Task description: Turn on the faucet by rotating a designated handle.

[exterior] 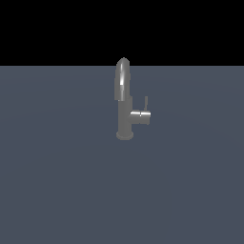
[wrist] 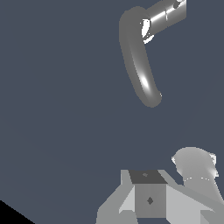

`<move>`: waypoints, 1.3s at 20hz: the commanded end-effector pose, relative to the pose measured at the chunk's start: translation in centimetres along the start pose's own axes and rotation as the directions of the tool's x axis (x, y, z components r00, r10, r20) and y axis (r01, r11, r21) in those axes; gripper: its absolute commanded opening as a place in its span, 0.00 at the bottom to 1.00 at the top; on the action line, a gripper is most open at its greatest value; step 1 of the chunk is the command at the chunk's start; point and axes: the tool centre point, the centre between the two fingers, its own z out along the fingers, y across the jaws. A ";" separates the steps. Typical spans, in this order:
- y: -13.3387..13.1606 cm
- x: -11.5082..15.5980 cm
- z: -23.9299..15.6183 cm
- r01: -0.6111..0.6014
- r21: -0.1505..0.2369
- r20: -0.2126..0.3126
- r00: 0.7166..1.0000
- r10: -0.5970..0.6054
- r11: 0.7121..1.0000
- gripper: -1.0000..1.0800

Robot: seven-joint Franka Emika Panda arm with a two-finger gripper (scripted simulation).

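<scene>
The faucet [exterior: 125, 102] stands mid-surface [exterior: 57, 190], its thin handle [exterior: 146, 103] upright on the stub at the exterior view's right, apparently not yet turned. The pincer [wrist: 149, 197] touches nothing; its opening cannot be told. The whole approach and rotation remain.

No legible text, label, brand, number or sign is observed in either view. The faucet [exterior: 125, 102] is rendered as plain grey metal with only highlights on its surfaces; no marking is noted on its body, spout or side stub. The handle [exterior: 146, 103] is seen as a bare dark rod. The grey surface [exterior: 57, 181] carrying the faucet is uniform and unmarked. On the end effector [wrist: 151, 199] parts seen in the wrist view, only a small dark diamond-shaped mark is recorded; nothing readable.
</scene>
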 end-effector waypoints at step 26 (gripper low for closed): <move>4.4 20.5 4.5 -0.583 0.377 0.542 0.769 0.339 0.720 0.00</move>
